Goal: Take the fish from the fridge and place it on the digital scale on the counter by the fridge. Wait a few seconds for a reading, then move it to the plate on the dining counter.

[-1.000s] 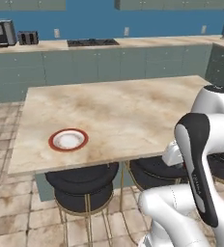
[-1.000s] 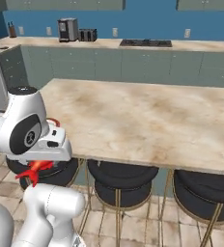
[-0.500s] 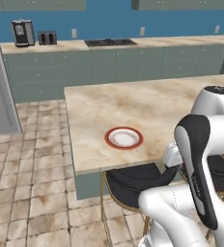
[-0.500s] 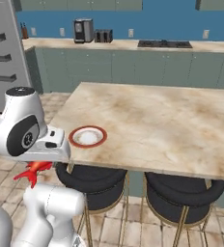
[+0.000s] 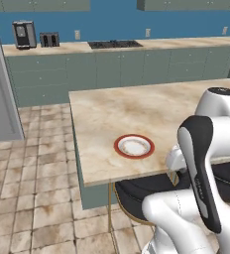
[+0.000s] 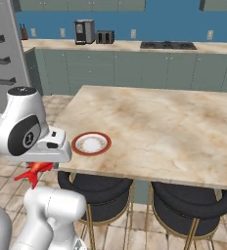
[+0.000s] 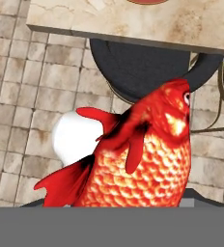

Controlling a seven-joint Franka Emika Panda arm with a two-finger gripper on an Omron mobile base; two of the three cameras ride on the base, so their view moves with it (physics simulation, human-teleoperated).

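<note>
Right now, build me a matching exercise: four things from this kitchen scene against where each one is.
Things:
1. fish
2. plate
3. stools
4. coffee machine

Places:
A. on the far counter by the blue wall
B. tucked under the edge of the dining counter
C. near the dining counter's corner, empty
D. held in the claw, low beside the dining counter

Pairs: 1-D, 2-C, 3-B, 4-A

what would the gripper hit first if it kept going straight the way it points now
Probably the floor beside the dining counter. In the hand view the gripper, shut on the fish, aims down at the tiled floor, short of the stool seat. Depth is unclear.
</note>
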